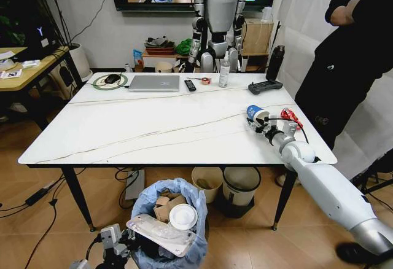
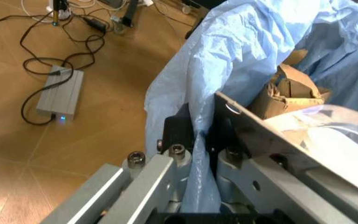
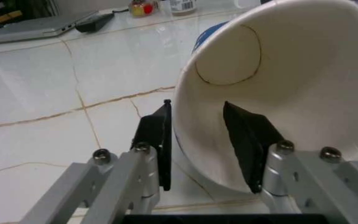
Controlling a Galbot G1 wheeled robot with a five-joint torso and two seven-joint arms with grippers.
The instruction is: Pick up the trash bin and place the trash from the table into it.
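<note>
A blue paper cup [image 1: 255, 114] lies tipped on the white marble-look table [image 1: 123, 128] near its right edge, mouth toward my right gripper [image 1: 265, 123]. That gripper [image 3: 195, 140] is open and straddles the cup's [image 3: 278, 84] rim, one finger inside and one outside. A red wrapper [image 1: 290, 116] lies just beyond it. Low in front of the table, my left gripper [image 1: 113, 237] is shut on the edge of the trash bin [image 1: 169, 220] and its light-blue bag [image 2: 229, 56]. Inside the bin are cardboard [image 2: 288, 91], a white disc [image 1: 183, 216] and a clear tray [image 1: 161, 233].
At the table's far edge are a silver laptop [image 1: 155, 83], a remote [image 1: 190, 85], a bottle [image 1: 224, 69] and a black controller [image 1: 265, 86]. A cream bucket [image 1: 207, 183] and a white bin [image 1: 241, 189] stand under the table. A person [image 1: 350, 54] stands at the right.
</note>
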